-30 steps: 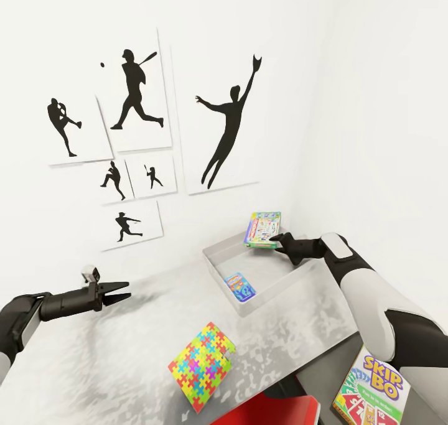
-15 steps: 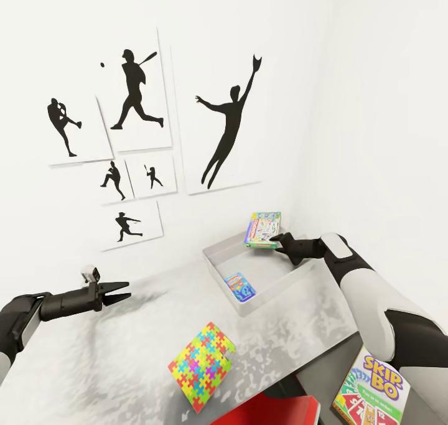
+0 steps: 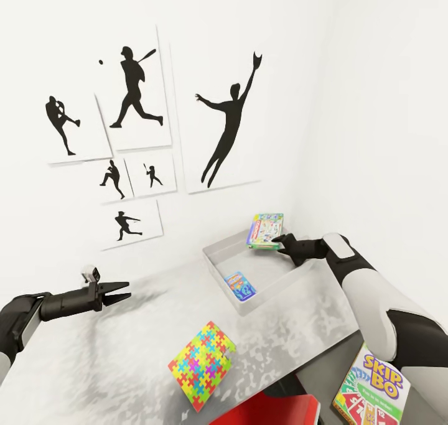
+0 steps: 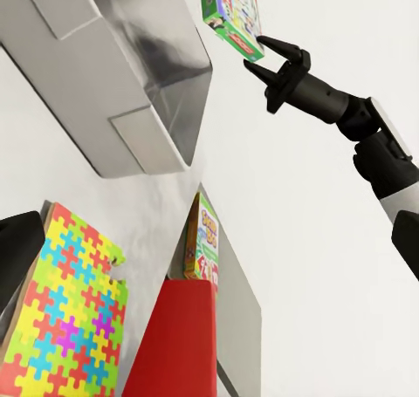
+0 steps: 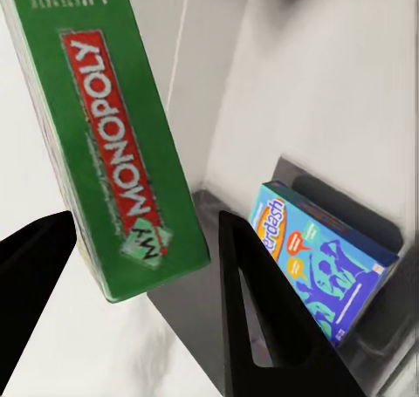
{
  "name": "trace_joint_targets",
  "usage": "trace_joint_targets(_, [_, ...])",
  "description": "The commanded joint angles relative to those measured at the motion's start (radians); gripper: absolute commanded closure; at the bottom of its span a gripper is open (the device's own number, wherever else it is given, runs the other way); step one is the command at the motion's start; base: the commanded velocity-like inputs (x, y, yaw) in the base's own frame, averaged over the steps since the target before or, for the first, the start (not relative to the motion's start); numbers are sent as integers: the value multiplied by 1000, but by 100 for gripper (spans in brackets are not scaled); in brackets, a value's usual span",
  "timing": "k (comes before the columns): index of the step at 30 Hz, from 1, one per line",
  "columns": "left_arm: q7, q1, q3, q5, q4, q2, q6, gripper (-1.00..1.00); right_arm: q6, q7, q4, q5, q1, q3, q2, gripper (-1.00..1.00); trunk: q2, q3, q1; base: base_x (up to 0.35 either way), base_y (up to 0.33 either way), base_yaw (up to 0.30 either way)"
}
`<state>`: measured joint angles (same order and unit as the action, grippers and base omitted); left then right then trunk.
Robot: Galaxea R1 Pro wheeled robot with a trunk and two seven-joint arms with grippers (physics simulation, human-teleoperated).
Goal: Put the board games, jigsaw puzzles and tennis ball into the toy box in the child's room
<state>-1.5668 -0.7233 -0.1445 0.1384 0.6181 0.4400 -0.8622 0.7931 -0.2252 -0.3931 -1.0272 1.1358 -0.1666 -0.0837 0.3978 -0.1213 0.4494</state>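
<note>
**Monopoly box over the tray's far corner**

My right tool (image 3: pixel 280 243) is at the green Monopoly box (image 3: pixel 264 229), fingers splayed either side of its edge; they grip it. The box sits above the far corner of the toy box (image 3: pixel 274 288), and the blue game (image 3: pixel 239 284) lies at the near end. My left tool (image 3: pixel 122 290) hovers released over the worktop (image 3: pixel 112 350), near the puzzle box (image 3: pixel 201 366). The Skip-Bo box (image 3: pixel 372 395) sits lower right.

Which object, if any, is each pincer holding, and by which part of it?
The right pincer grips the green Monopoly box by the edge nearest the robot, above the toy box. The left pincer is open and holds nothing.
</note>
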Motion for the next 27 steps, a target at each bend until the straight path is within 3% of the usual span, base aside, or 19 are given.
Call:
trace_joint_targets(1, [-4,-1,0,0,0,0,-11,-100,3,-15,-1,-11,1,-6,0,100,2,-2,1,0,0,0])
trace_joint_targets(4, [-4,-1,0,0,0,0,-11,-100,3,-53,-2,-12,2,-8,1,100,2,-2,1,0,0,0])
trace_joint_targets(8, [-4,-1,0,0,0,0,-11,-100,-3,-193,-12,-23,4,-34,9,100,2,-2,1,0,0,0])
trace_joint_targets(12, [-4,-1,0,0,0,0,-11,-100,-7,-385,-113,-53,4,-145,19,100,2,-2,1,0,0,0])
trace_joint_targets(14, [-4,-1,0,0,0,0,-11,-100,-7,-458,-170,-58,4,-173,22,100,2,-2,1,0,0,0])
trace_joint_targets(27, [-4,-1,0,0,0,0,-11,-100,-9,-607,-229,-61,4,-195,77,100,2,-2,1,0,0,0])
